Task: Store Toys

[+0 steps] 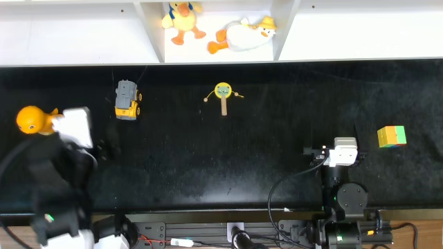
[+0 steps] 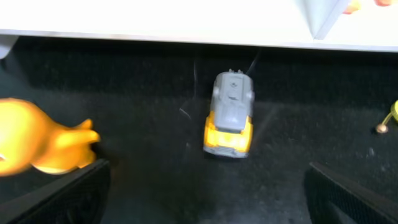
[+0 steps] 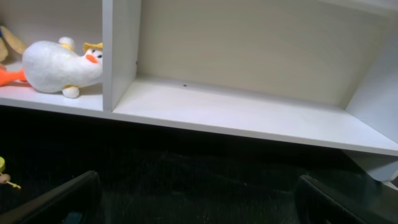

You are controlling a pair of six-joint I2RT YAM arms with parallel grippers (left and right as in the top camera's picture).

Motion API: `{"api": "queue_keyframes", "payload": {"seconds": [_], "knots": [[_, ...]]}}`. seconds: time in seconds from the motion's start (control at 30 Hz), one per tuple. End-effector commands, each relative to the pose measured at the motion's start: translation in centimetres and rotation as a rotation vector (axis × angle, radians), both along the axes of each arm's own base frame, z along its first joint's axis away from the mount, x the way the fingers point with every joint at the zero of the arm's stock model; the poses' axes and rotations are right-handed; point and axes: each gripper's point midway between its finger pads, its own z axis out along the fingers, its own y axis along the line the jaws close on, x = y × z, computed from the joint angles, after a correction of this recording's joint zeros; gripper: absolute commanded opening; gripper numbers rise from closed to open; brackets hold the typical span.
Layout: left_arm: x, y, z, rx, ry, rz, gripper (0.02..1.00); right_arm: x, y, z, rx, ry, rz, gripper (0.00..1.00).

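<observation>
left gripper (image 2: 205, 202) wide apart, holding nothing, facing the yellow-grey toy truck (image 2: 230, 115) on the black table (image 1: 208, 159). orange duck (image 2: 43, 143) just beside it, at the table's left end. right gripper (image 3: 199, 202) also spread, holding nothing, facing the white shelf (image 3: 249, 115). white plush duck (image 3: 59, 65) and yellow plush duck (image 1: 183, 19) lie in the middle compartment. rattle (image 1: 223, 95) mid-table, coloured cube (image 1: 391, 136) far right.

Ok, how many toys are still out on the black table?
4: an orange duck far left, a yellow truck next along, a rattle mid-table, a colourful cube far right. Others may be hidden.
</observation>
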Motion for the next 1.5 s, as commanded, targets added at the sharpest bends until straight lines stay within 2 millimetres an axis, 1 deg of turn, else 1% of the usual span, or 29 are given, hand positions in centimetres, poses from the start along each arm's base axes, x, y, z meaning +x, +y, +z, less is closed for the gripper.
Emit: {"api": "queue_keyframes", "payload": {"seconds": [0.03,0.13,0.23,0.33,0.4,0.57,0.63,0.73,0.83,0.97,1.1,1.17,1.27,1.5], "knots": [[1.7,0.9,2.8,0.027,-0.024,-0.212,0.993,0.0,0.0,-0.4,0.012,0.002,0.001,0.996],[1.5,3.8,3.7,0.016,-0.032,-0.218,0.993,0.0,0.0,-0.4,0.012,0.002,0.001,0.996],[0.2,7.4,3.9,0.008,-0.009,-0.156,0.993,0.0,0.0,-0.4,0.012,0.002,0.001,0.996],[-1.4,10.5,4.0,0.03,-0.002,-0.076,0.996,0.0,0.0,-0.4,0.012,0.002,0.001,0.996],[-2.2,11.9,3.8,0.026,0.0,-0.024,0.996,0.0,0.0,-0.4,0.012,0.002,0.001,0.996],[-4.2,14.9,2.6,-0.038,0.022,0.097,0.996,0.0,0.0,-0.4,0.012,0.002,0.001,0.996],[-4.5,15.5,2.2,-0.067,0.015,0.114,0.996,0.0,0.0,-0.4,0.012,0.002,0.001,0.996],[-3.6,16.7,1.0,-0.068,0.027,0.097,0.998,0.0,0.0,-0.4,0.012,0.002,0.001,0.996],[-2.0,17.9,-0.4,-0.062,0.033,0.064,0.998,0.0,0.0,-0.4,0.012,0.002,0.001,0.996],[0.7,18.2,-2.1,-0.047,0.038,-0.004,0.998,0.0,0.0,-0.4,0.012,0.002,0.001,0.993],[2.3,19.2,-4.3,-0.033,0.114,0.045,0.998,0.0,0.0,-0.4,0.012,0.002,0.001,0.996],[3.0,19.4,-5.1,-0.032,0.133,0.055,0.998,0.0,0.0,-0.4,0.012,0.002,0.001,0.993],[3.3,19.4,-6.1,-0.044,0.154,0.05,0.998,0.0,0.0,-0.4,0.012,0.002,0.001,0.993],[2.6,20.1,-8.5,-0.06,0.238,0.086,0.998,0.0,0.0,-0.4,0.012,0.002,0.001,0.996]]}}
